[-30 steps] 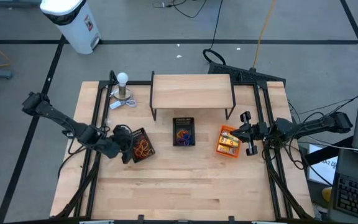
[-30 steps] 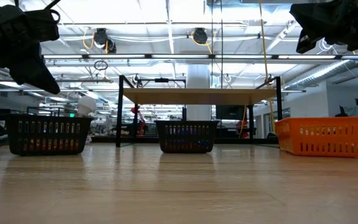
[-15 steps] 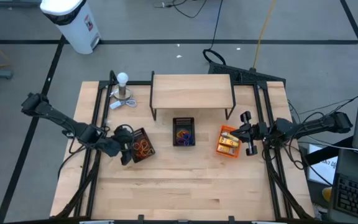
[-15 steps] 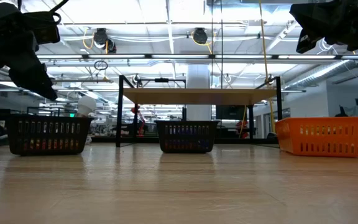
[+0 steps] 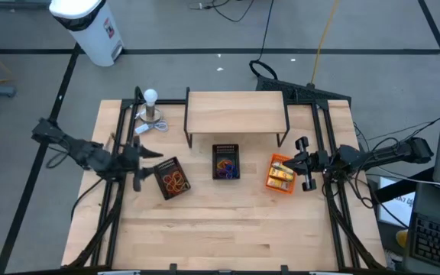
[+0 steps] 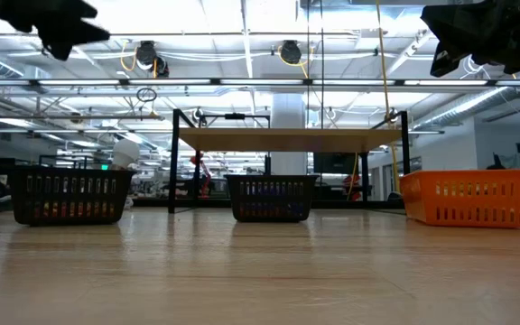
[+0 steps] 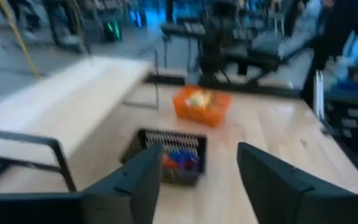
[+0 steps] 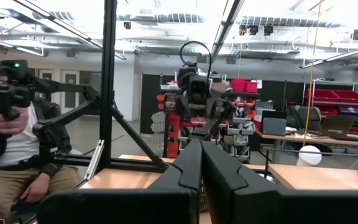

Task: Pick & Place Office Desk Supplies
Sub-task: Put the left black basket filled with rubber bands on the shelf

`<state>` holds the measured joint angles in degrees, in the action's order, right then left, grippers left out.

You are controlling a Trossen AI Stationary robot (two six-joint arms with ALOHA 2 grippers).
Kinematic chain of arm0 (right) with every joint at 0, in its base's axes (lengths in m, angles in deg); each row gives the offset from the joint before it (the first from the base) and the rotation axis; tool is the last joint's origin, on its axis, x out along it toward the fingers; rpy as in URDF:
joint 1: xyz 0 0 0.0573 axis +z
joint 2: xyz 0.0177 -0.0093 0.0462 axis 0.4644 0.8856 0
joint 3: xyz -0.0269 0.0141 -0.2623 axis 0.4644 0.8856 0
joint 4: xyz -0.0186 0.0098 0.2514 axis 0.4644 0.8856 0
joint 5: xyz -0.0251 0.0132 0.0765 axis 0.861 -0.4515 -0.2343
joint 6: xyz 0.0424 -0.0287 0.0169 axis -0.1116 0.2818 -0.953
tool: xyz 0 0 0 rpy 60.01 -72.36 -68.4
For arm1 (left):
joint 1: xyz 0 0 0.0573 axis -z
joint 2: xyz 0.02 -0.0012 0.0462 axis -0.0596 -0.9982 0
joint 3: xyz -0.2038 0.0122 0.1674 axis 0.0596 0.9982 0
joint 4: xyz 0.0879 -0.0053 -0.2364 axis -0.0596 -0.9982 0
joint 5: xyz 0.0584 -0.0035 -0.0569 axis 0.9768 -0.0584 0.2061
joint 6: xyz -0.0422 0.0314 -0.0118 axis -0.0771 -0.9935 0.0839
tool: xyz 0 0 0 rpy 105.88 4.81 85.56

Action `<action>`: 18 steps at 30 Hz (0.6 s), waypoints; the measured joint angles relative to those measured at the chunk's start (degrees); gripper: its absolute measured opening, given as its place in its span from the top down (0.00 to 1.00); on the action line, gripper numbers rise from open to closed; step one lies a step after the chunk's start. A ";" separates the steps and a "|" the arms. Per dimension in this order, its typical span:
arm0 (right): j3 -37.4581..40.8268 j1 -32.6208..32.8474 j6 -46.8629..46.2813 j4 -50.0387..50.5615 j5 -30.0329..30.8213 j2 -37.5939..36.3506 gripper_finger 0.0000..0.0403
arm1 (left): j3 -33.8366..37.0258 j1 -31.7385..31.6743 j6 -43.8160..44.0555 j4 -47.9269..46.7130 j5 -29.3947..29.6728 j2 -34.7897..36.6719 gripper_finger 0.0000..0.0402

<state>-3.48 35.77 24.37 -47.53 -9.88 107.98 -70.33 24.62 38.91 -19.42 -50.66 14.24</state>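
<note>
Left gripper spread and holding nothing beside the rubber-band bin; right gripper shut by the orange bin.

High view: taking the small wooden shelf as landmark, the left gripper sits in front of it and off to the left, fingers apart, just beside the black mesh bin holding red and orange rubber bands. Straight in front of the shelf stands a second black mesh bin with blue and orange rings. The orange plastic bin with yellow packets lies right of that, the right gripper just beside it.
Low view: all three bins stand in a row at the shelf's legs.
Left wrist view: the dark fingers stand wide apart, empty.
Right wrist view: the fingers are pressed together; a seated person shows beyond the table.
</note>
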 joint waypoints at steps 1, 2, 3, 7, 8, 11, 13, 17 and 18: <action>-0.02 0.00 0.00 0.02 0.00 0.00 0.99 | 0.58 -0.01 -1.27 1.15 0.91 1.35 0.51; -0.01 0.00 -0.02 0.02 0.00 -0.01 0.99 | 1.33 -0.04 -2.03 2.04 1.79 2.49 0.54; 0.01 0.00 -0.02 0.02 0.00 0.00 0.99 | 2.32 -0.05 -2.28 2.89 2.73 3.64 0.59; -0.02 -0.02 -0.02 0.02 0.02 0.00 0.99 | 6.52 -0.05 -2.93 7.37 5.18 6.80 0.78; 0.00 -0.02 -0.03 0.04 0.19 -0.01 0.99 | 7.82 -0.05 -3.49 7.84 5.12 7.47 0.83; 0.00 -0.05 -3.26 0.16 0.12 0.03 0.99 | 12.34 -0.05 -4.96 12.65 4.72 8.87 0.97; -0.02 -0.43 -5.41 0.58 -0.13 0.29 1.00 | 15.83 -0.05 -6.49 18.60 4.27 9.38 0.97; -0.06 -2.82 -7.47 3.18 1.66 0.72 1.00 | 21.29 -0.05 -11.87 28.17 -0.96 9.54 0.99; -0.06 -3.77 -8.15 3.69 1.77 1.05 1.00 | 22.18 -0.04 -12.62 29.27 -1.42 9.54 0.99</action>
<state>-3.54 32.00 16.22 -43.84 -8.11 109.03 -48.15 24.58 26.29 9.85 -52.08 23.78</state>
